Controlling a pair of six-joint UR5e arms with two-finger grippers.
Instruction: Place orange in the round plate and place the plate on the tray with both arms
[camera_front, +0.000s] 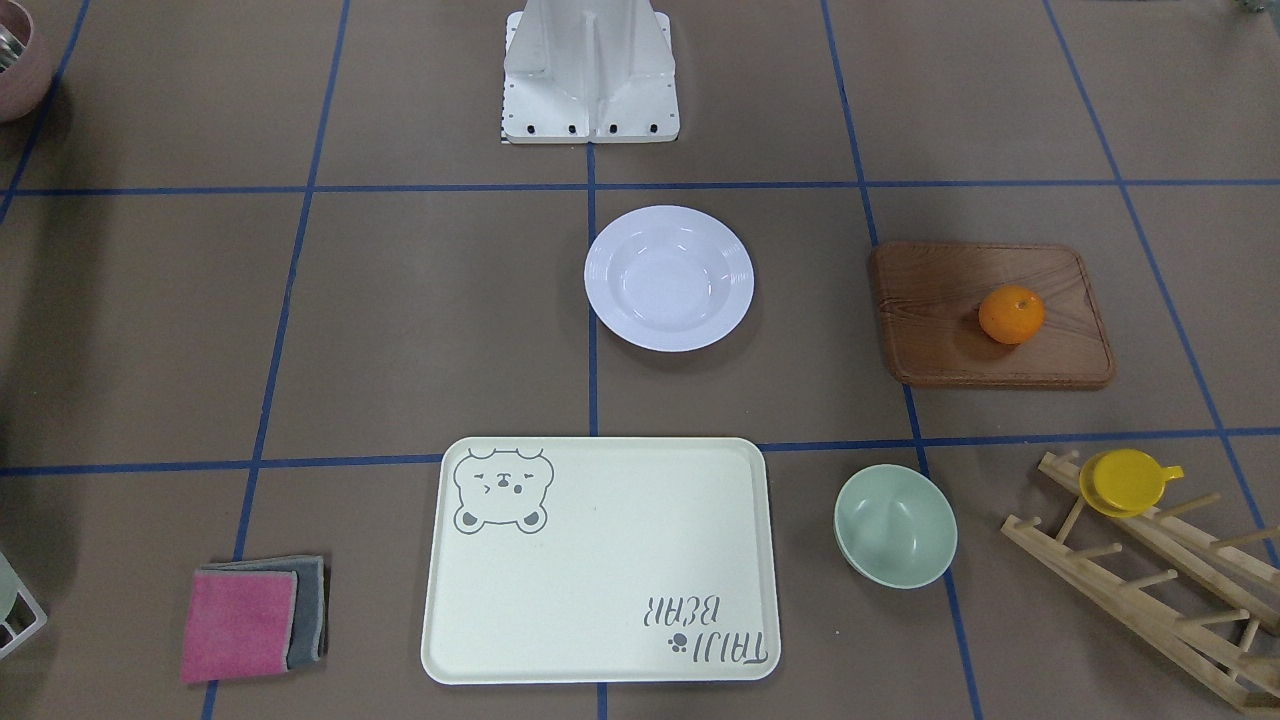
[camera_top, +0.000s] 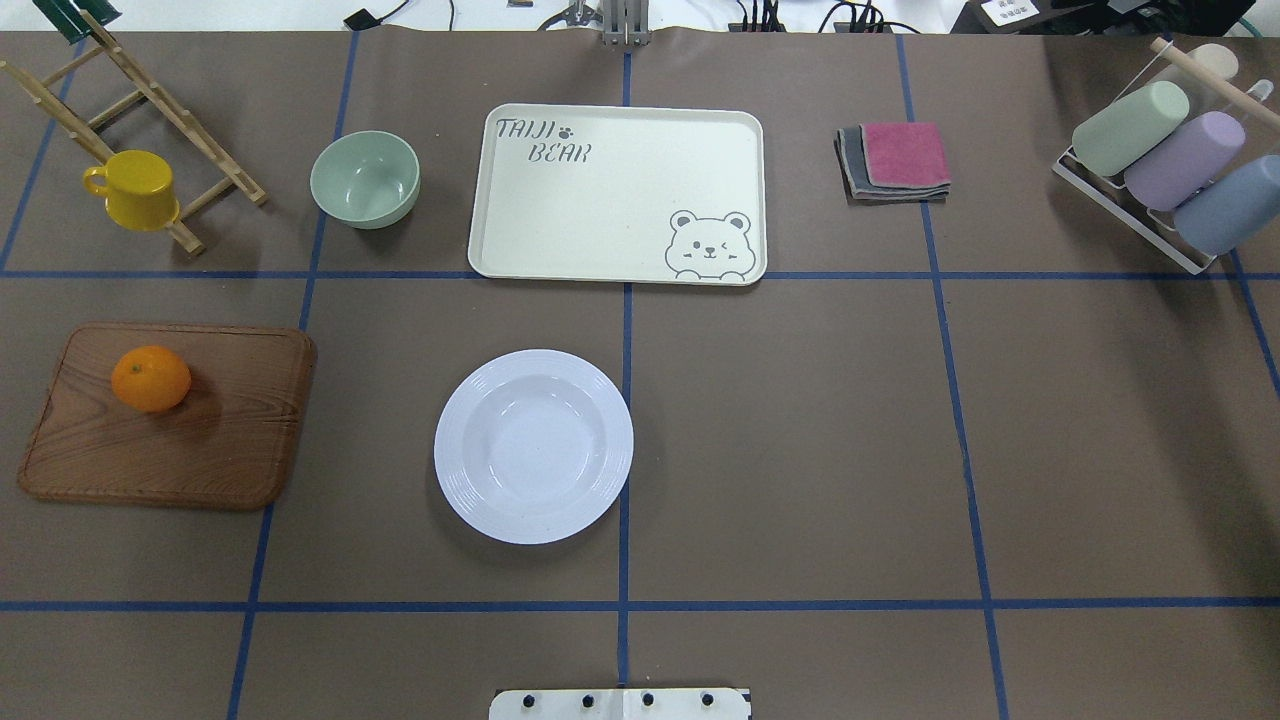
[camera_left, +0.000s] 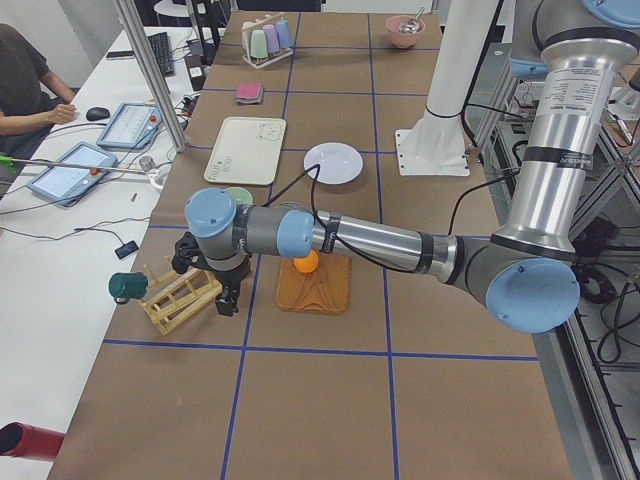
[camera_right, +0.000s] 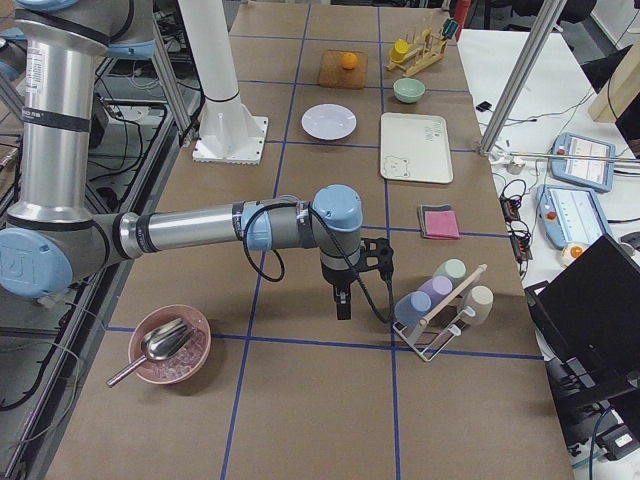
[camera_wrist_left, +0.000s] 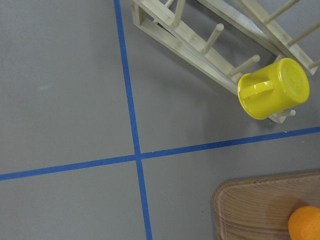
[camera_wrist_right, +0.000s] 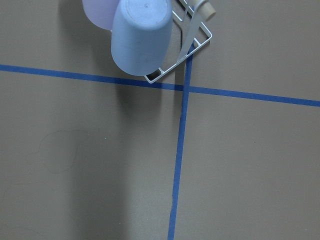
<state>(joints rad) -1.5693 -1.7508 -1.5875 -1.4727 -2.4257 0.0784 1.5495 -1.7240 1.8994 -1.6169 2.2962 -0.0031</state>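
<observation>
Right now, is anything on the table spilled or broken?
Nothing stands out. The orange sits on the wooden board, the round plate is upright and empty, the tray lies flat and bare.

The plate (camera_top: 533, 446) is white, the tray (camera_top: 600, 210) cream.

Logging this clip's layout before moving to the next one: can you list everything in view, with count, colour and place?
orange: 1, bright orange, on the wooden board
wooden board: 1, brown, robot's left side of the table
round plate: 1, white, table centre, empty
tray: 1, cream, beyond the plate, nothing on it
bowl: 1, pale green, left of the tray
cup: 1, yellow, on the peg rack
peg rack: 1, pale wood, far left corner
cloths: 1 folded stack, pink over grey, right of the tray
tumblers: 4, green, lilac, blue, cream, far right corner
pink bowl: 1, holds a metal scoop, robot's right end
person: 1, dark top, seated beside the table
left arm: 1, grey, blue caps, wrist by the peg rack
right arm: 1, same colours, wrist by the tumblers
</observation>
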